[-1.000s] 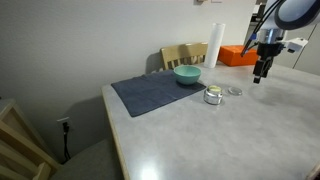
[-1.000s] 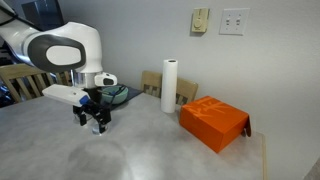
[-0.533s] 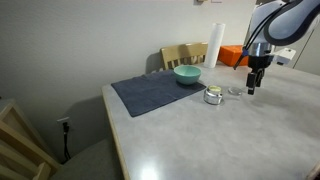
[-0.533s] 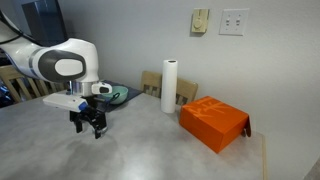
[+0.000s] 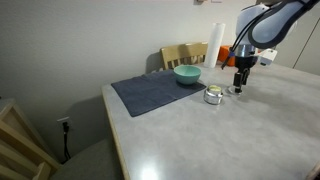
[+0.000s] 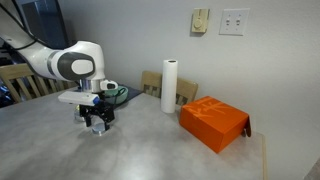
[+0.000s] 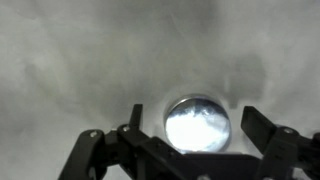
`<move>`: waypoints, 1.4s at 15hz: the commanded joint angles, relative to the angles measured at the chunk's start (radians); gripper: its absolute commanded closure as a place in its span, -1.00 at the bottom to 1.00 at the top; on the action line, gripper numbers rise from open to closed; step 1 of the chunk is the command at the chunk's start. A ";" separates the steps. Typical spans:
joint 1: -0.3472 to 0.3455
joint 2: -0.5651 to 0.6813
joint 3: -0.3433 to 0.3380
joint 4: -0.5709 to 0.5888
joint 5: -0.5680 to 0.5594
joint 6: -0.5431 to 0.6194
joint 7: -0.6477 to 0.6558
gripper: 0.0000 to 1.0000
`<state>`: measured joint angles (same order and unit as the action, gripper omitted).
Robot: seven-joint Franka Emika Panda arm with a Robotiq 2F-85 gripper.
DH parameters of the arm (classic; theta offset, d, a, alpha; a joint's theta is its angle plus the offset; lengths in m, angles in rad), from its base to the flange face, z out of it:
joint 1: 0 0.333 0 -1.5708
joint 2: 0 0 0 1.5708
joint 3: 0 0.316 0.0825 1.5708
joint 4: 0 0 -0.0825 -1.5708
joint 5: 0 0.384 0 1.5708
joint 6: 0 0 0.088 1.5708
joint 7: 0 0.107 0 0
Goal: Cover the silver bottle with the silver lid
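I hold my fingers (image 7: 258,124) spread open and empty on either side of the small flat round silvery-grey lid (image 7: 197,123) lying on the grey worktop (image 7: 60,60), the squat shiny metal bottle (image 5: 213,96) near them uncovered, so grasping, lifting and capping all remain.

In the wrist view the small flat round silvery lid (image 7: 196,122) is blurred, its 6 o'clock rim hidden behind the black gripper (image 7: 193,118). In an exterior view the arm (image 5: 262,20) half-hides the orange box (image 5: 227,55).
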<state>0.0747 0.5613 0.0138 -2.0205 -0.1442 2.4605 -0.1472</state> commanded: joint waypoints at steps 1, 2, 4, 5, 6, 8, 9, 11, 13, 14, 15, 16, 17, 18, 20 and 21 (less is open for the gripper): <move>-0.056 0.032 0.057 0.076 0.056 -0.070 -0.086 -1.00; -0.066 0.038 0.071 0.089 0.078 -0.092 -0.108 -1.00; -0.071 0.059 0.083 0.108 0.098 -0.116 -0.134 -1.00; -0.069 0.069 0.082 0.117 0.100 -0.122 -0.135 -1.00; -0.060 0.078 0.074 0.120 0.090 -0.119 -0.121 -1.00; -0.040 0.093 0.051 0.118 0.057 -0.083 -0.087 -1.00; -0.040 0.102 0.047 0.121 0.049 -0.075 -0.084 -1.00; -0.040 0.124 0.046 0.130 0.040 -0.070 -0.082 -1.00; -0.034 0.135 0.042 0.135 0.028 -0.055 -0.072 -1.00; -0.032 0.135 0.040 0.134 0.022 -0.050 -0.067 -1.00; -0.032 0.134 0.039 0.135 0.015 -0.053 -0.063 -0.64; -0.030 0.132 0.039 0.133 0.010 -0.058 -0.058 -0.47; -0.030 0.128 0.037 0.133 0.005 -0.061 -0.052 -0.34; -0.029 0.124 0.034 0.131 -0.001 -0.064 -0.044 -0.21; -0.006 0.113 0.008 0.131 -0.040 -0.098 -0.013 0.08; 0.001 0.110 0.002 0.129 -0.056 -0.106 -0.004 0.12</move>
<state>0.0396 0.6535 0.0543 -1.8982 -0.1480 2.3718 -0.1880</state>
